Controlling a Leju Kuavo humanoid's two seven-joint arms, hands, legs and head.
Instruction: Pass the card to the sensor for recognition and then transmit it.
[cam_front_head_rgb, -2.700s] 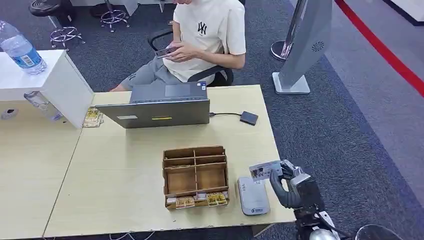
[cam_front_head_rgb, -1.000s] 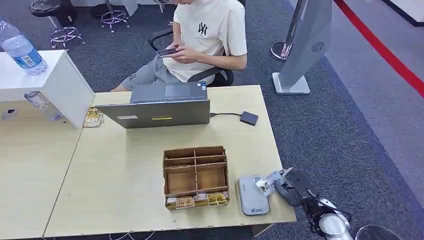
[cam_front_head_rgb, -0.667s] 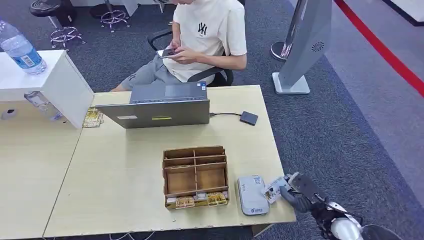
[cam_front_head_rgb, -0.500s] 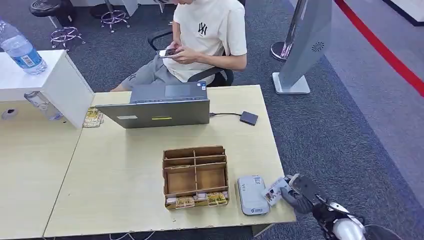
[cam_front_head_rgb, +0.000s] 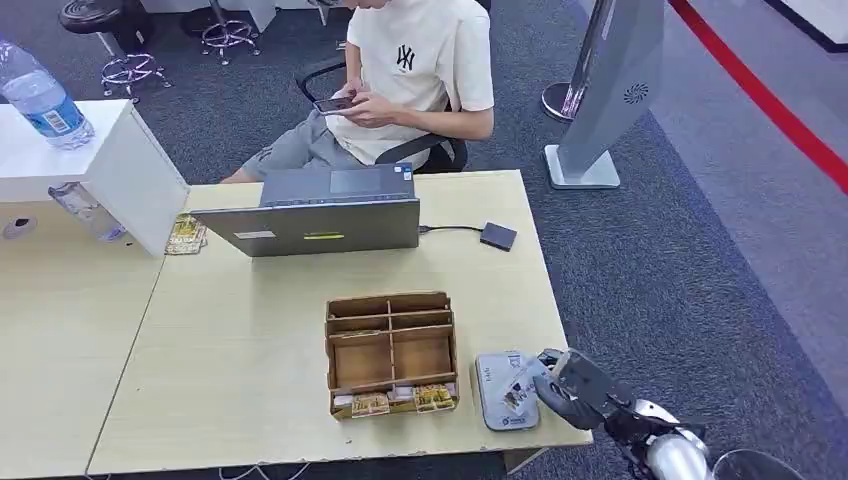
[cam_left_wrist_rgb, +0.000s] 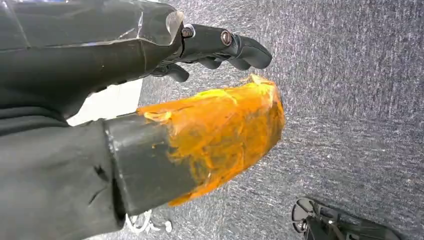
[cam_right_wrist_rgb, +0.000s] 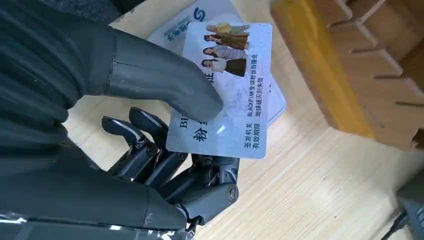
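Shifted inward since half a second ago: right robot hand, thumb and fingers clamped on card, card now over sensor on bench. Step: recognition. Next, likely: brief hold, then handover.

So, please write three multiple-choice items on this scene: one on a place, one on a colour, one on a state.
1. Where is the card?
A. over the card reader
B. inside the wooden organizer
C. on the laptop

2. What colour is the seated person's T-shirt?
A. red
B. cream
C. black

3. The right hand:
A. hangs with nothing in it
B. presses the laptop
C. holds the card

Key: 1 A, the card overlaps the reader. 2 B, head view shows cream. 3 C, thumb and fingers pinch it.
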